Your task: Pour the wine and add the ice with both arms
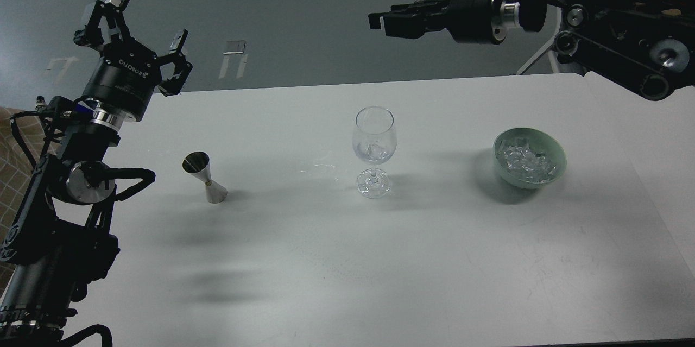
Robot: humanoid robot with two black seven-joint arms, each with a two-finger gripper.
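A clear stemmed glass stands at the table's middle with one or two pieces of ice in its bowl. A heap of ice cubes fills a pale green bowl to its right. My right gripper hovers high above the glass, beyond the table's far edge; its dark fingers lie close together with nothing seen between them. My left gripper is open and empty, raised over the table's far left corner. A steel jigger stands left of the glass.
The white table has a small wet smear left of the glass. My left arm's elbow hangs over the left edge. My right arm's bulk crosses the far right corner.
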